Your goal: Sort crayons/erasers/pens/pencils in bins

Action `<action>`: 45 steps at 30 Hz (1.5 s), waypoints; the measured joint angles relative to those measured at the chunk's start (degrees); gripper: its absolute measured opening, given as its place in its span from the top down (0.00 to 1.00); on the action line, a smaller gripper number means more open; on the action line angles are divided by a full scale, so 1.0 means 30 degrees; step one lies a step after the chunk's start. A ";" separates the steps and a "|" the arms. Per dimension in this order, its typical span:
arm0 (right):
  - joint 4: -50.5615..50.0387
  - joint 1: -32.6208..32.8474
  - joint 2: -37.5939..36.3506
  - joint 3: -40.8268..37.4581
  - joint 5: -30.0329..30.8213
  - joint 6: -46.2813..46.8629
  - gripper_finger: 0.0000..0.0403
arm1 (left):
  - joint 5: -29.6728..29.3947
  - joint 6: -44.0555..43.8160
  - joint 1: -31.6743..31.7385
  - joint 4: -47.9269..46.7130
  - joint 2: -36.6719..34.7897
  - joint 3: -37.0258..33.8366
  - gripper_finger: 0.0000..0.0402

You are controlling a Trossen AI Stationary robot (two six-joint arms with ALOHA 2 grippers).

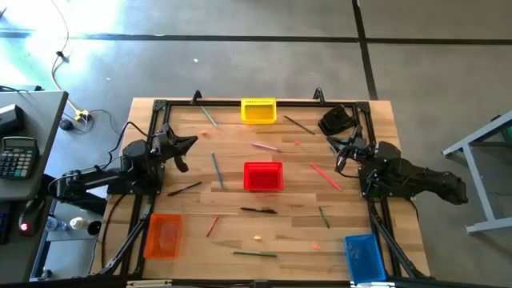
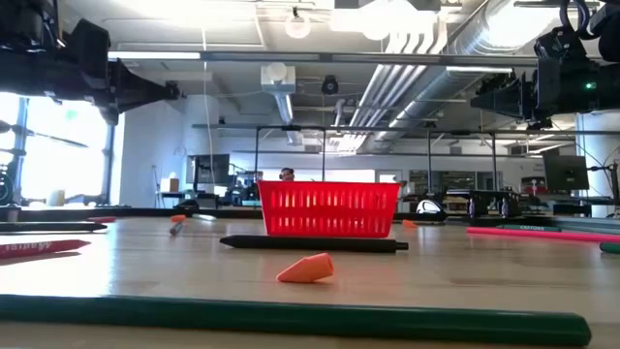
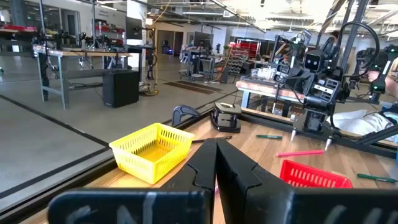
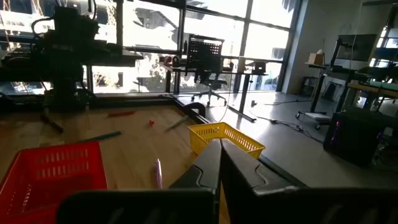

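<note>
You have open bench (image 1: 232, 232) between the red bin (image 1: 263, 176) and the near edge, broken only by a black pen (image 1: 258, 210), an eraser (image 1: 258, 237) and a green pencil (image 1: 254, 254). The yellow bin (image 1: 258, 110) blocks the far edge mid-bench. The orange bin (image 1: 163, 236) and blue bin (image 1: 364, 256) fill the near corners.

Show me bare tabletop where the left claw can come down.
Freest: between the orange bin and red bin, bordered by a black pen and a red pencil. Crowded: right of the red bin, around the pink pencil.
</note>
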 joint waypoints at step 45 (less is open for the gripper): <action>0.0000 0.0006 -0.0003 0.0004 -0.0007 0.0000 1.00 | -0.0168 0.0045 -0.0007 0.3239 0.0005 0.0000 1.00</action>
